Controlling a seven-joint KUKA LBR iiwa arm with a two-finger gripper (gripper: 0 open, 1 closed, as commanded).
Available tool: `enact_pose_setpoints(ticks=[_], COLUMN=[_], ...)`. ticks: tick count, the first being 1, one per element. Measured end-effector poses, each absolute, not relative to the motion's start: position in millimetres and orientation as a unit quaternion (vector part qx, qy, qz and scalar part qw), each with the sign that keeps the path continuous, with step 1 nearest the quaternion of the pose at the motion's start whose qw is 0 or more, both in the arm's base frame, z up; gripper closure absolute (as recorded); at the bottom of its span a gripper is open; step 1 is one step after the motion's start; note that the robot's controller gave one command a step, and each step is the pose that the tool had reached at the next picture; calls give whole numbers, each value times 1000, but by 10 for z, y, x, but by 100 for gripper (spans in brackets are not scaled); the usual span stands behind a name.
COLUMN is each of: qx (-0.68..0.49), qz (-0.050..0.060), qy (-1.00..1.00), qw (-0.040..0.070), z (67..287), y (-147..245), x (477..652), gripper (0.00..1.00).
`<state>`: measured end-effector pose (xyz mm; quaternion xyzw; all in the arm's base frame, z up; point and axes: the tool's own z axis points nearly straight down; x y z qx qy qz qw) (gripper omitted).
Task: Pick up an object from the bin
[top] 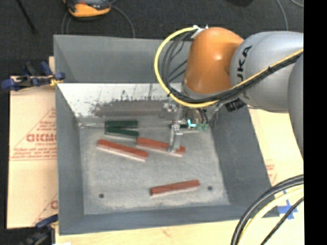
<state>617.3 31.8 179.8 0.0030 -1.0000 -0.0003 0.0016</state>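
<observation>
My gripper (pixel 176 146) hangs under the orange wrist cover, low in the bin right of its middle. Its tip is down at the right end of a short reddish-brown bar (pixel 156 145), which lies flat and runs to the left. A longer reddish bar with a pale edge (pixel 122 150) lies just left of that one, slanted down to the right. Two dark green bars (pixel 122 128) lie side by side above it, near the back wall. Whether anything is gripped is hidden by the gripper body.
Another reddish-brown bar (pixel 174 188) lies alone near the front wall. The arm and its cables cover the bin's back right corner. Bare floor lies at the front left and along the right wall.
</observation>
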Motion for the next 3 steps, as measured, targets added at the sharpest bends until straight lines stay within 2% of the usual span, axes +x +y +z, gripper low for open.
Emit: enact_pose_setpoints(ticks=[1,2,3], qx=[3,-41,9], qz=[0,-1,0], qy=[-1000,-999,-1000], qw=[-2,-5,-3], z=[1845,1535,713], y=[319,254,371], x=[6191,6129,6338], gripper=[0,0,100])
